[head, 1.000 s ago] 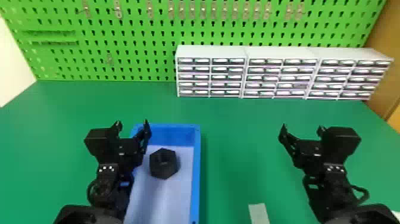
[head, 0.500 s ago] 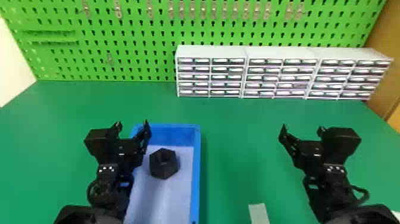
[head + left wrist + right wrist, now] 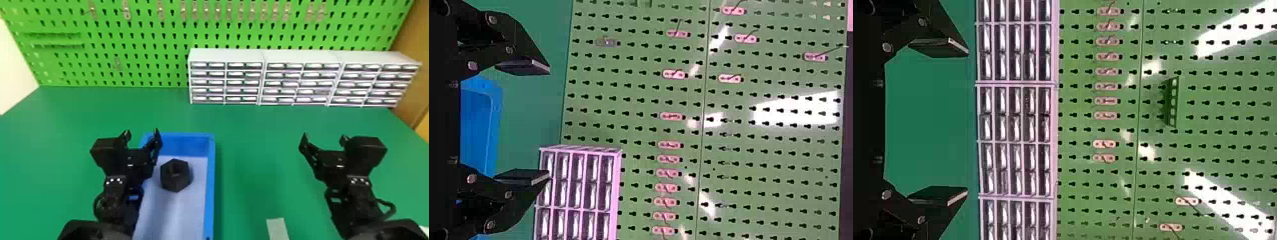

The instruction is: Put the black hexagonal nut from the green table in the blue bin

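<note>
Head view: the green counter [image 3: 255, 127] carries the blue bin [image 3: 210, 191]. Left end effector [image 3: 141, 131], by the bin's left side, and right end effector [image 3: 324, 136], well apart on the right, both have fingers spread wide, gripping nothing. The black hexagonal nut [image 3: 176, 175] lies inside the bin, just right of the left end effector.
</note>
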`<action>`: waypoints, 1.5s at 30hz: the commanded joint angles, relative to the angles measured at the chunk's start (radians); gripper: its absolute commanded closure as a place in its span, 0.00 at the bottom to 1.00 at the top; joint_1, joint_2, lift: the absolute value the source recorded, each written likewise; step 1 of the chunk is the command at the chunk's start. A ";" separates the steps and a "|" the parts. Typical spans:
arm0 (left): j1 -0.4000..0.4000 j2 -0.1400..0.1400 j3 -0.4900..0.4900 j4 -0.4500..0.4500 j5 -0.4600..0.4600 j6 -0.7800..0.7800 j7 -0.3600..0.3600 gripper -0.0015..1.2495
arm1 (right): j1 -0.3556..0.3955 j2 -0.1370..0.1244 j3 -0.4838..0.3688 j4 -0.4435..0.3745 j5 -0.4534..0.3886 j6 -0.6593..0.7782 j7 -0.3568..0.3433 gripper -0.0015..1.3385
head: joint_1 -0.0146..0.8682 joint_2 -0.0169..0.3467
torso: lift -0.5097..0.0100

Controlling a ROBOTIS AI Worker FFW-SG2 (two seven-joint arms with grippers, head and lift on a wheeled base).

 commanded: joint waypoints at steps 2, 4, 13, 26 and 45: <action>0.000 0.000 0.004 0.000 0.000 0.000 -0.001 0.41 | 0.000 -0.003 0.007 0.000 -0.003 0.000 0.000 0.22 | 0.76 0.20 | 0.80; 0.000 0.000 0.007 0.000 0.000 0.000 -0.001 0.41 | -0.002 -0.005 0.008 -0.001 -0.005 0.000 0.000 0.22 | 0.76 0.20 | 0.80; 0.000 0.000 0.010 0.000 0.000 0.000 -0.001 0.41 | -0.003 -0.007 0.014 0.000 -0.006 0.003 0.000 0.22 | 0.76 0.20 | 0.80; -0.003 0.000 0.008 0.000 0.000 0.000 -0.001 0.41 | -0.010 -0.010 0.014 0.000 -0.012 0.005 0.000 0.22 | 0.76 0.20 | 0.80; 0.000 0.000 0.024 0.000 0.000 0.000 -0.007 0.41 | -0.008 -0.010 0.016 -0.001 -0.011 0.005 0.000 0.22 | 0.76 0.20 | 0.80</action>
